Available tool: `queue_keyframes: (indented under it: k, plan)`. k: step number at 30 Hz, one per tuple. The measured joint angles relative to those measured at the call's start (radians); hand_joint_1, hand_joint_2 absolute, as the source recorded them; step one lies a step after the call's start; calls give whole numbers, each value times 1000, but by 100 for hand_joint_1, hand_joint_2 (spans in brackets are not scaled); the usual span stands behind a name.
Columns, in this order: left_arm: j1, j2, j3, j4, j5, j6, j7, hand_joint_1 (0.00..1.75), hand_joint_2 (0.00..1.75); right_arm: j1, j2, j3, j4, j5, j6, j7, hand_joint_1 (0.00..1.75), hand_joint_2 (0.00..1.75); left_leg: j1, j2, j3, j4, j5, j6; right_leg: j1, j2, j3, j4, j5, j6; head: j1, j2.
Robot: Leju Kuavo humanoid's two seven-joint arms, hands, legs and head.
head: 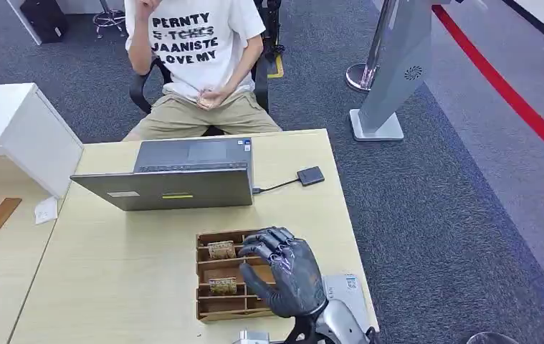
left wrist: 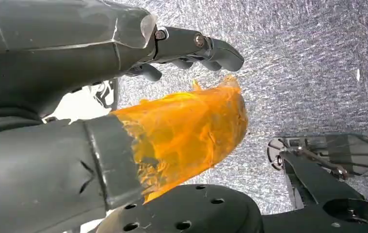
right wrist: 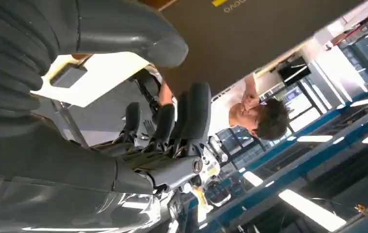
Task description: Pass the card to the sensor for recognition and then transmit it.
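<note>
- Cards: two small patterned cards stand in a slotted wooden tray [head: 208, 276] on the near right part of the pale table [head: 111, 272]. The far card [head: 221, 249] sits in a slot toward the laptop; the near card [head: 223, 286] sits in a slot closer to the robot. Each card's long axis runs across the table, along its slot.
- Right hand [head: 287, 272]: over the tray's right half, well above the table, pointing forward and upward, fingers half curled, fingertips reaching toward the far card's right end. No card is seen between the fingers; I judge it empty and half open. The fingertips touch neither the card nor the tray.
- Key relation: both cards lie just to the left of the right hand's fingertips, the far card closest.
- Sensor: a small black pad [head: 311, 175], cabled to the grey laptop [head: 175, 179], lies well beyond the tray, forward and slightly right of the hand.
- Left hand [left wrist: 138, 97]: hanging over grey carpet, fingers apart, holding nothing; far from the cards.
- A seated person [head: 193, 64] faces the table from the far side.
</note>
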Motion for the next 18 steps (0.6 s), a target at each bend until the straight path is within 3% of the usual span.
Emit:
queue_keyframes:
  k: [1,2,3,5,13,15,18]
  plan:
    - [0,0,0,0,0,0,-2,0,0,0,-1,3,9,3,-2,3,99,175,0,0,0,0,0,0,0,0,0,0,0,0,0,0]
    - [0,0,0,0,0,0,-3,0,0,-2,-1,7,18,5,-6,8,75,175,0,0,0,0,0,0,0,0,0,0,0,0,0,0]
    - [0,0,0,0,0,0,-4,0,0,-4,-2,9,25,8,-10,10,73,175,0,0,0,0,0,0,0,0,0,0,0,0,0,0]
    - [0,0,0,0,0,0,-4,0,0,-7,-2,10,38,16,-17,17,94,175,0,0,0,0,0,0,0,0,0,0,0,0,0,0]
    - [0,0,0,0,-3,0,-4,0,0,-32,-3,9,85,47,-44,42,82,175,0,0,0,0,0,0,0,0,0,0,0,0,0,0]
    - [0,0,0,0,-3,0,-4,0,0,-39,-3,7,93,51,-49,45,72,175,0,0,0,0,0,0,0,0,0,0,0,0,0,0]
    - [0,0,0,0,-3,0,-4,0,0,-50,-3,4,108,56,-50,49,84,175,0,0,0,0,0,0,0,0,0,0,0,0,0,0]
